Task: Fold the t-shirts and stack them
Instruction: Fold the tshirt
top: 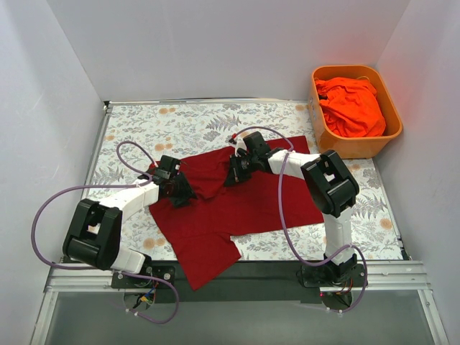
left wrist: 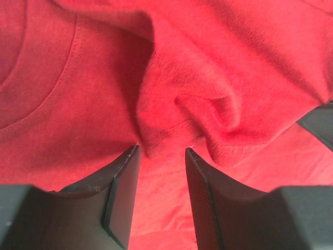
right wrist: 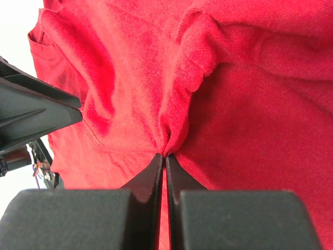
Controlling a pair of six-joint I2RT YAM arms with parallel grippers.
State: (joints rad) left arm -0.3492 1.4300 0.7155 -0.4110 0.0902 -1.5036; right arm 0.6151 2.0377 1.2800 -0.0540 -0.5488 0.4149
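Observation:
The dark crimson t-shirt (top: 230,208) lies spread on the patterned table, rumpled near its top. My left gripper (top: 181,192) rests on its left part, jaws open, a fold of cloth (left wrist: 171,130) just beyond the fingertips (left wrist: 130,161). My right gripper (top: 234,172) is at the shirt's upper middle, shut on a pinched ridge of the crimson cloth (right wrist: 179,114). In the right wrist view the gripper (right wrist: 166,156) has its jaws nearly touching. The bright orange-red t-shirt (top: 352,108) lies bunched in the orange tub (top: 374,147) at the back right.
The table has a leaf-patterned cover (top: 194,126) with raised edges at the left (top: 95,144) and back. White walls close in on three sides. Purple cables (top: 284,215) loop over the shirt and off the table's left.

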